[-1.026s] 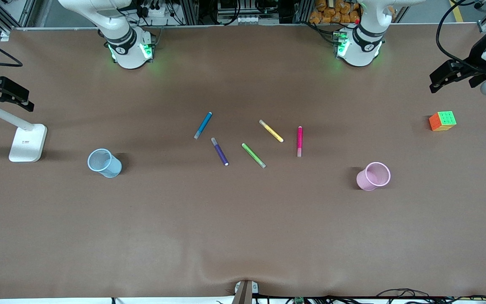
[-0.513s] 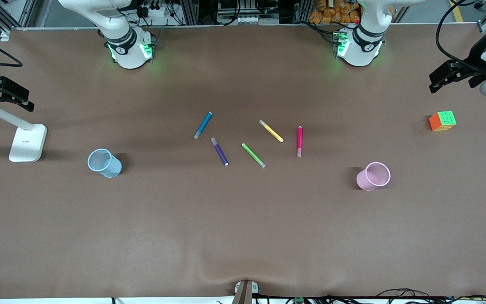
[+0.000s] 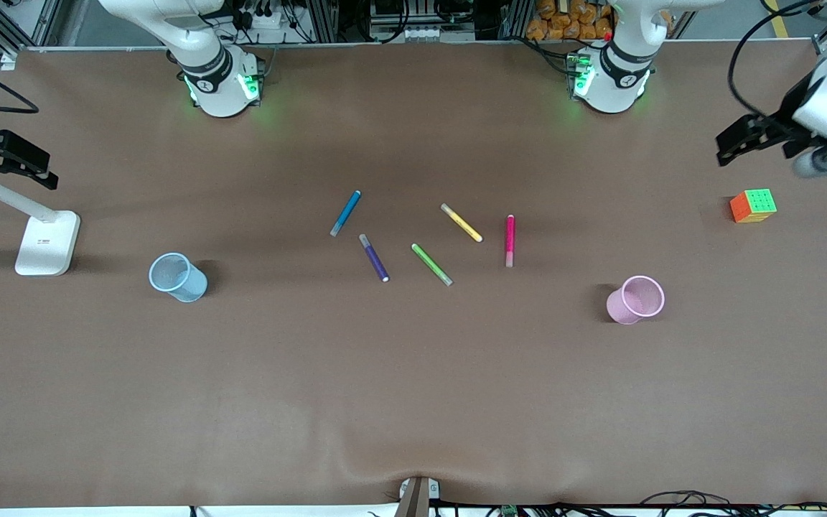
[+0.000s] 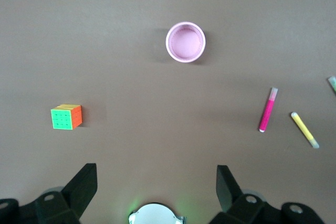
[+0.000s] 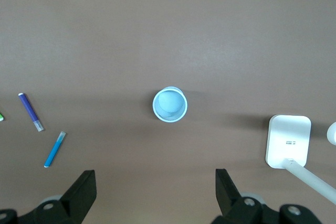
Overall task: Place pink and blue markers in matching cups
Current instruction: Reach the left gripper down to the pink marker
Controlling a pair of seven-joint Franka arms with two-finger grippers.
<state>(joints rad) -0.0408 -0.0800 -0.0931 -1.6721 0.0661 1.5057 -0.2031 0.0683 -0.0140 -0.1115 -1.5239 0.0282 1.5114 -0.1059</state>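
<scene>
The pink marker (image 3: 510, 240) (image 4: 268, 109) and the blue marker (image 3: 346, 212) (image 5: 55, 149) lie flat among other pens in the middle of the table. The pink cup (image 3: 622, 307) (image 4: 169, 42) stands upright toward the left arm's end, nearer the front camera than the pens. The blue cup (image 3: 194, 287) (image 5: 155, 104) stands upright toward the right arm's end. My left gripper (image 3: 733, 143) (image 4: 156, 174) hangs open and empty high over the table's edge, near the cube. My right gripper (image 3: 22, 161) (image 5: 156, 179) waits open and empty high over its own end.
A purple pen (image 3: 374, 257), a green pen (image 3: 431, 264) and a yellow pen (image 3: 461, 222) lie between the two markers. A colourful cube (image 3: 753, 205) sits near the left arm's end. A white stand (image 3: 47, 243) with a slanted rod rises beside the blue cup.
The left gripper has drifted a little toward the table's middle. The right arm, pens and cups have not moved.
</scene>
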